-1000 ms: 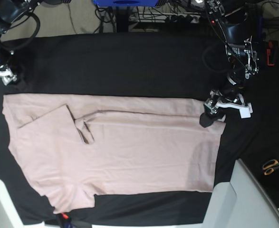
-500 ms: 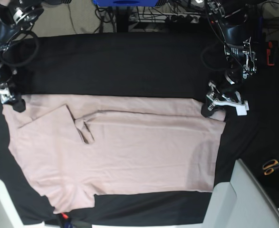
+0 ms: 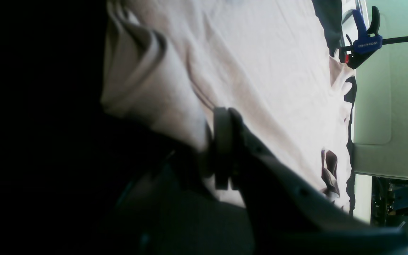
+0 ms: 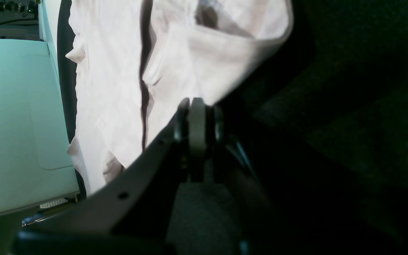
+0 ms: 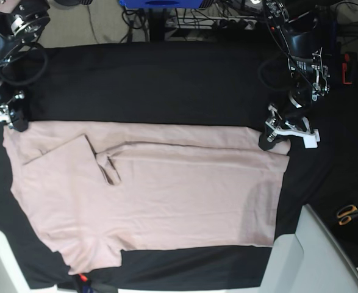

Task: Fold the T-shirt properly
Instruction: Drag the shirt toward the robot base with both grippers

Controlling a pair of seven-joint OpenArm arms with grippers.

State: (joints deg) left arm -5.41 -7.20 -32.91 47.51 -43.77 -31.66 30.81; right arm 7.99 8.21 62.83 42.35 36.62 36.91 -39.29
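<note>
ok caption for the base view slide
Both grippers, left and right, pinch the far corners of the flat pink T-shirt.

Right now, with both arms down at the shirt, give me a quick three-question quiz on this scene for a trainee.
1. True or false: the T-shirt lies spread on the black table covering, with one sleeve folded in over the body.
2. Where do the left gripper and right gripper sit on the shirt? A) both at the near edge B) one at each far corner C) both at the collar
3. Fill in: the pair of ____ with orange handles lies off to the side of the shirt, past the left arm.

Key: 1 true; 2 B; 3 scissors. In the wrist views each gripper is shut on the cloth at its corner.
</note>
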